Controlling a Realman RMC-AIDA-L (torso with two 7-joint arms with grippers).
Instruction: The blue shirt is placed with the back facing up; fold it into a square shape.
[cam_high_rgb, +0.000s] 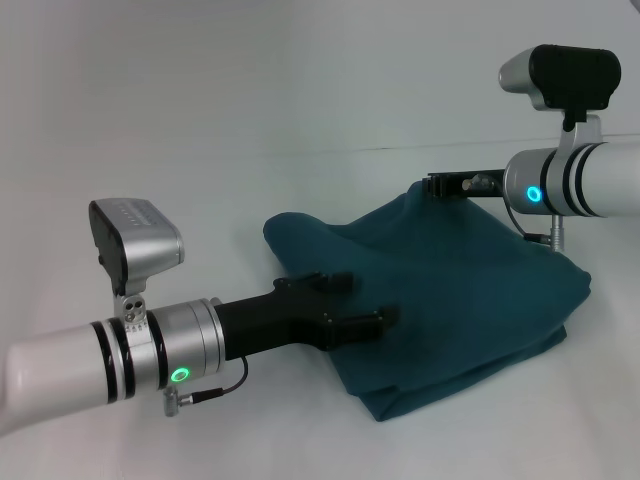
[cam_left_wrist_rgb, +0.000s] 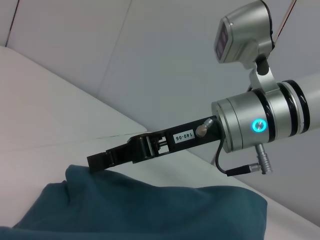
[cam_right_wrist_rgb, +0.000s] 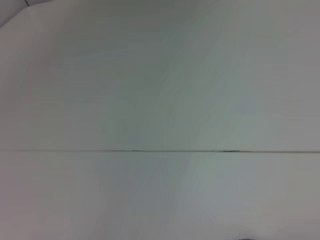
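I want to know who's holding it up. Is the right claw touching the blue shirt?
Touching. The left wrist view shows the right gripper tip pinching a raised peak of the blue shirt.

The blue shirt (cam_high_rgb: 450, 300) lies bunched on the bench (cam_high_rgb: 200, 150), right of the middle in the head view. The left tool (cam_high_rgb: 365, 300) comes in from the near left, its two fingers (cam_high_rgb: 345, 283) spread apart over the shirt's near left part. The right tool (cam_high_rgb: 440, 185) reaches in from the right at the shirt's far edge, touching the raised cloth there.
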